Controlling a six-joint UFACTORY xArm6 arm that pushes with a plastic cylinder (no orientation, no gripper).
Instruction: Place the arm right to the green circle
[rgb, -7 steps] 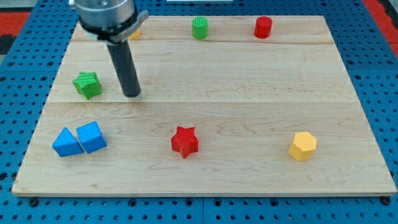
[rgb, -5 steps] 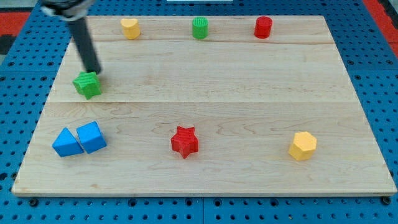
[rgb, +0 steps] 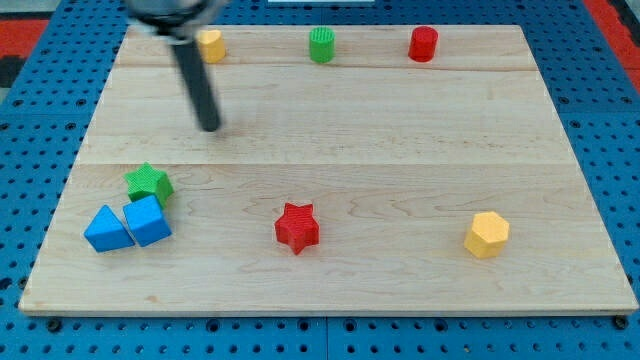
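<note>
A: Camera view, and here's the change; the wooden board (rgb: 400, 150), broad pale planks with a visible grain, sits where it was on the blue pegboard (rgb: 30, 120), but the green star (rgb: 149, 184) has been shoved toward the view's bottom and now sits touching the blue cube (rgb: 148, 220)!

B: And the rod? No gripper on this arm, so nothing opens, shuts or holds anything; it's a plain dark cylinder.

A: It has swung back toward the view's right; my tip (rgb: 209, 127) rests on bare wood in the upper-left part of the board, well apart from every block.

B: Not good for the task, I'd judge; the green circle (rgb: 321, 45) stands untouched at the view's top edge, and the tip is well to its left and lower, so it must pass it and settle between it and the red cylinder (rgb: 423, 44).

A: Shapes, big to small; that blue cube and the blue wedge-like block (rgb: 106, 229) side by side, matte plastic; the yellow hexagon (rgb: 487, 234) at the lower right; the red star (rgb: 297, 226), ridged on its sides.

B: The green circle is ribbed too; the yellow block (rgb: 210, 45) at the top left looks heart-like, though the rod partly hides it.
</note>
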